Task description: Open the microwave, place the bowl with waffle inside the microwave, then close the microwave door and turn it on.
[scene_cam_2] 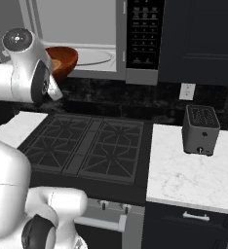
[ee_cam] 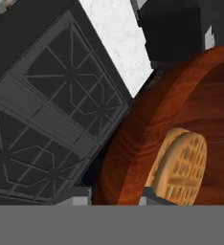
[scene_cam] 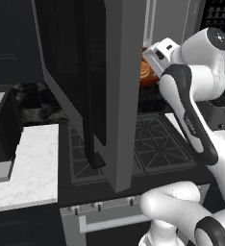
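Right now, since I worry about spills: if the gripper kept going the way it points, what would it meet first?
Hedged: apart from the bowl with the waffle it grips, the hand view looks down past the rim at the stove grates. That seems first, though depth is unclear.

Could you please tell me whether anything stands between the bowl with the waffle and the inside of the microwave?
Nothing visible does. The microwave door is swung wide open to the left, and the bowl with the waffle is raised at the mouth of the microwave, whose light floor beyond it looks bare.
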Motion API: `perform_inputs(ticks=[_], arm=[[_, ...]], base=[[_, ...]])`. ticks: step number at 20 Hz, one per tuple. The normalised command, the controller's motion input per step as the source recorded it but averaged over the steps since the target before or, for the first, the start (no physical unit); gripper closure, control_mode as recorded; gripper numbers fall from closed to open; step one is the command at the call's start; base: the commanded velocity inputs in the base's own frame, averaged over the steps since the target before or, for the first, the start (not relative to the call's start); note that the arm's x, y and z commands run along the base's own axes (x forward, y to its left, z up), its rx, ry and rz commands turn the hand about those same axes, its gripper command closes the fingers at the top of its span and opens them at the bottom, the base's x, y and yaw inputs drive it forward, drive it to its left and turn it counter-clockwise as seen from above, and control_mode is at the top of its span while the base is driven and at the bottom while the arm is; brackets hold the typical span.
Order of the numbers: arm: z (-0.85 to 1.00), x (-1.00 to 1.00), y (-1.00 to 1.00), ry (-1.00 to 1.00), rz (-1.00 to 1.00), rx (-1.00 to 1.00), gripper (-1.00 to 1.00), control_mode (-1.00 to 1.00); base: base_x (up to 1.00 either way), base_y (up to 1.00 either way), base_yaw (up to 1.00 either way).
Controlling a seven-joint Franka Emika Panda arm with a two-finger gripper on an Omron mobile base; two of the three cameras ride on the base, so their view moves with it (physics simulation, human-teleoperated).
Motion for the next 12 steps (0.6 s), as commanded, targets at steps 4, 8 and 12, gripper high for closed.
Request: perform_inputs(ticks=[4, 8, 12], arm=[[0.00, 0.86, 0.00, 0.08, -0.02, 0.05, 1.00, -1.00], [0.00, 0.75, 0.04, 0.14, 0.00, 0.01, 1.00, -1.00], [0.00, 0.71, 0.18, 0.06, 0.00, 0.00, 1.00, -1.00]], base=[[0.00, 0.00, 0.00], [0.00, 0.00, 0.00], [0.00, 0.00, 0.00]])
